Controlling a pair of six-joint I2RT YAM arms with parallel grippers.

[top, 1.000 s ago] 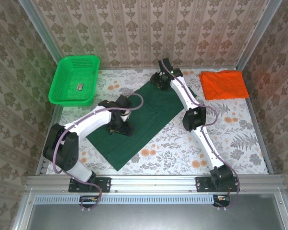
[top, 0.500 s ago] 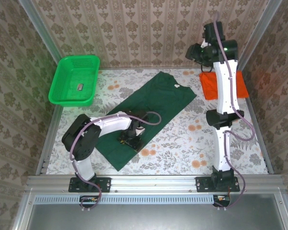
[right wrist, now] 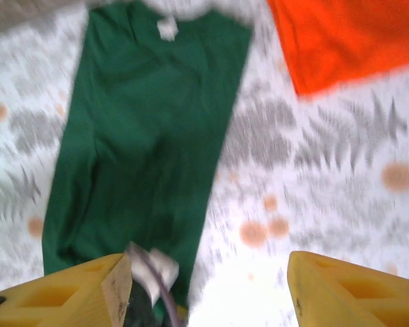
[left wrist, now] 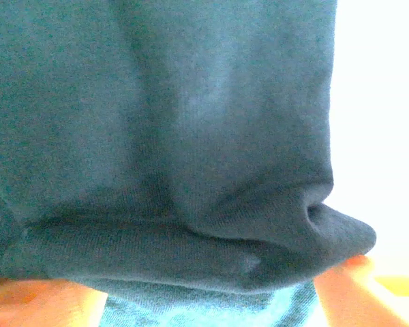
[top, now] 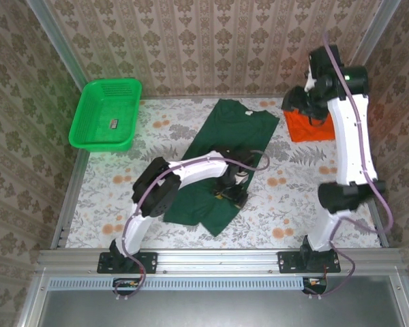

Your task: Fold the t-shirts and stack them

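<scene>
Top external view: the dark green t-shirt (top: 225,153) lies on the flower-patterned table (top: 286,204), folded into a long strip running from the far middle towards the near edge. The left gripper (top: 230,193) is down on the strip's near right edge. The right gripper (top: 301,102) is held high over the far-left corner of the folded orange t-shirt (top: 315,127), which sits at the far right, apart from the green one. A green mesh basket (top: 88,102) stands at the far left. Left wrist view: a thick fold of the dark green t-shirt (left wrist: 191,136) bulges between two fingers (left wrist: 41,303) that stand wide apart, their tips covered by cloth; whether they clamp the fold cannot be told. Right wrist view: the right gripper (right wrist: 208,293) is spread wide with nothing between its fingers, looking down on the dark green t-shirt (right wrist: 150,129) and the orange t-shirt (right wrist: 341,37).
</scene>
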